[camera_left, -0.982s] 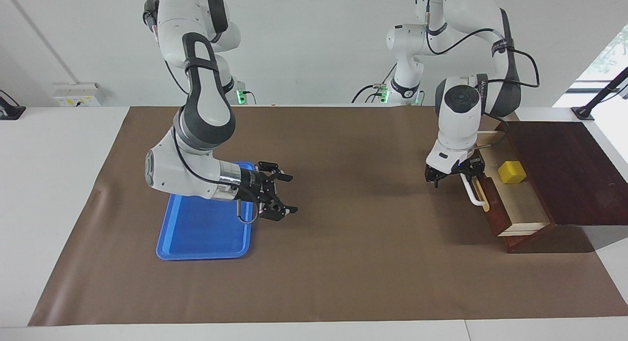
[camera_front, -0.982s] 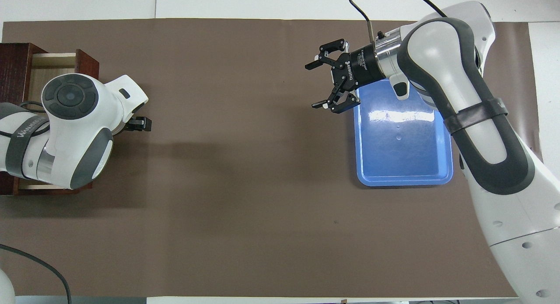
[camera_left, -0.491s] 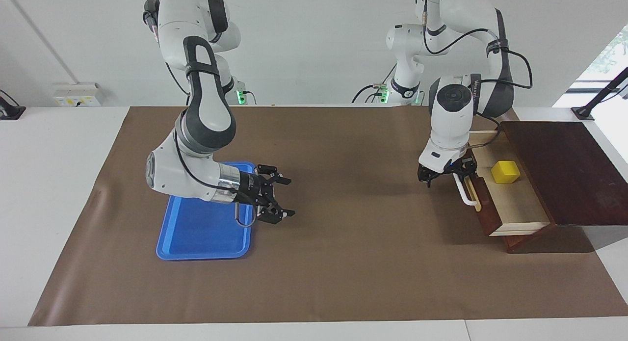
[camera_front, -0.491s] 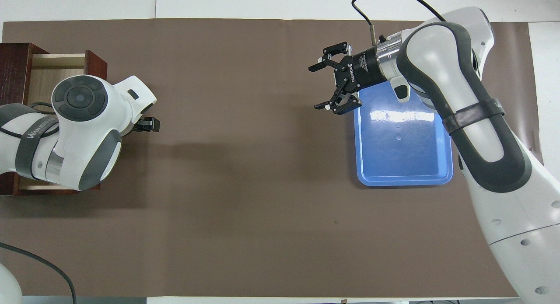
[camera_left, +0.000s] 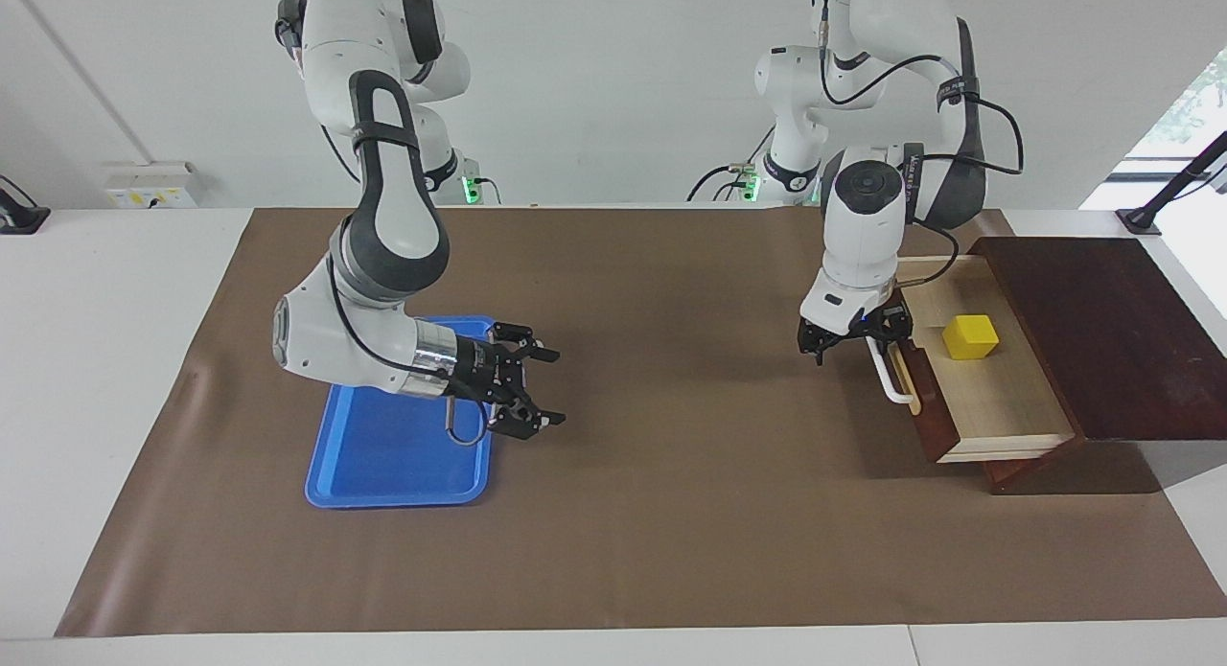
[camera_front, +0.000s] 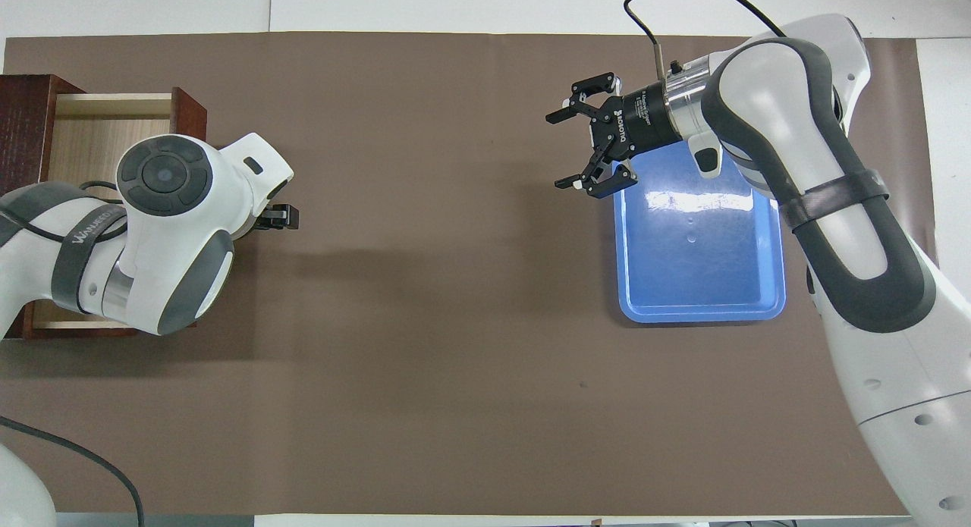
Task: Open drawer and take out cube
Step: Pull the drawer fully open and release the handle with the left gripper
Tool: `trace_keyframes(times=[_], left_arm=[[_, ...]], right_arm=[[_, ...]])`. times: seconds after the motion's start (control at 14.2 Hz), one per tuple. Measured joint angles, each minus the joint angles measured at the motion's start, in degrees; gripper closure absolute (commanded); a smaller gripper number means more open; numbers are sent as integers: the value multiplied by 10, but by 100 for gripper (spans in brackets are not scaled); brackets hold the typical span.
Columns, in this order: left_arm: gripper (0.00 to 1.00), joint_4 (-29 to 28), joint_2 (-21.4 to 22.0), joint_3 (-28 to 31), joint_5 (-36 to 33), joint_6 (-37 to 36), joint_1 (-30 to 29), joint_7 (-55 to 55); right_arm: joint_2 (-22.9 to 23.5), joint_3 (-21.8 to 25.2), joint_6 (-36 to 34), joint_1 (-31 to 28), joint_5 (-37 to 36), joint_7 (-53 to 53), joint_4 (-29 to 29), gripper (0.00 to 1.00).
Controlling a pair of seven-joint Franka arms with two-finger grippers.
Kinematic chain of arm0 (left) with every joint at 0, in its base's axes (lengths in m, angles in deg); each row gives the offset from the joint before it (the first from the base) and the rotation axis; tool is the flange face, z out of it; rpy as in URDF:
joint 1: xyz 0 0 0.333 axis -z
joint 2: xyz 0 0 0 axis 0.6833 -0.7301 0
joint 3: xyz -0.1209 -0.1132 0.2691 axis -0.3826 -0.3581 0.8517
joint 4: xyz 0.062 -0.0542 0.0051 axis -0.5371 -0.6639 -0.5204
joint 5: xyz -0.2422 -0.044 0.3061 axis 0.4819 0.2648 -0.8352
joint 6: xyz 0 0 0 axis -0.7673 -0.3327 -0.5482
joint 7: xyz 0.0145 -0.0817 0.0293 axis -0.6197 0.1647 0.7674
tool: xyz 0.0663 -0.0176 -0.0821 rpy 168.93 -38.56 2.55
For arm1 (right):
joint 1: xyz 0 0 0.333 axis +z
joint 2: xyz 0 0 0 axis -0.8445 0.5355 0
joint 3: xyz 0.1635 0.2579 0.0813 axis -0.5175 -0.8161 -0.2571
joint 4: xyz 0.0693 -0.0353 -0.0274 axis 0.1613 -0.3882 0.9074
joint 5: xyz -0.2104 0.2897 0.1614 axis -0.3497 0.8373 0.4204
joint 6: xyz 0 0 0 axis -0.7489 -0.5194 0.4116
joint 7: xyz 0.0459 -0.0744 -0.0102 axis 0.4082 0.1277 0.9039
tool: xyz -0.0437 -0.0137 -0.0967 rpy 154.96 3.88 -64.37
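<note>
**Drawer slid further out, cube now exposed**

Over the last second the dark reddish-brown wooden drawer (camera_left: 968, 398) with the white bar handle (camera_left: 889, 378) has come out further toward the middle of the surface (camera_left: 671, 513), drawn by your left tool (camera_left: 848, 338). That tool sits at the handle's end nearer the robots. Its fingers read as spread, hooked at the bar rather than clamped on it; exact contact you can't tell, since the wrist hides it in the overhead view. The small bright yellow cube (camera_left: 970, 337) rode along with the drawer and now lies on the pale wood floor inside it, about midway between the drawer's two ends, fully uncovered and untouched.

Your right tool (camera_left: 532, 386) has shifted only slightly. It hangs wide open and empty beside the flat blue plastic tray (camera_left: 393, 455), waiting.

Judgement: the opening step looks about done; next is letting go of the handle and reaching in for the cube.
</note>
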Motion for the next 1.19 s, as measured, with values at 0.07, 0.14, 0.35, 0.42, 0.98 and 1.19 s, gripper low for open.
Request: trace_keyframes(times=[0.07,0.14,0.35,0.42,0.98,1.19], left_arm=[[0,0,0,0,0,0,1,3],[0,1,0,0,2,0,2,7],[0,2,0,1,7,0,8,13],[0,2,0,1,8,0,9,17],[0,11,-1,2,14,-10,14,27],[0,55,-10,-3,24,-46,15,28]], right_arm=[[0,0,0,0,0,0,0,0],[0,0,0,0,0,0,-1,0],[0,0,0,0,0,0,-5,0],[0,0,0,0,0,0,-5,0],[-1,0,0,0,0,0,-6,0],[-1,0,0,0,0,0,-9,0]])
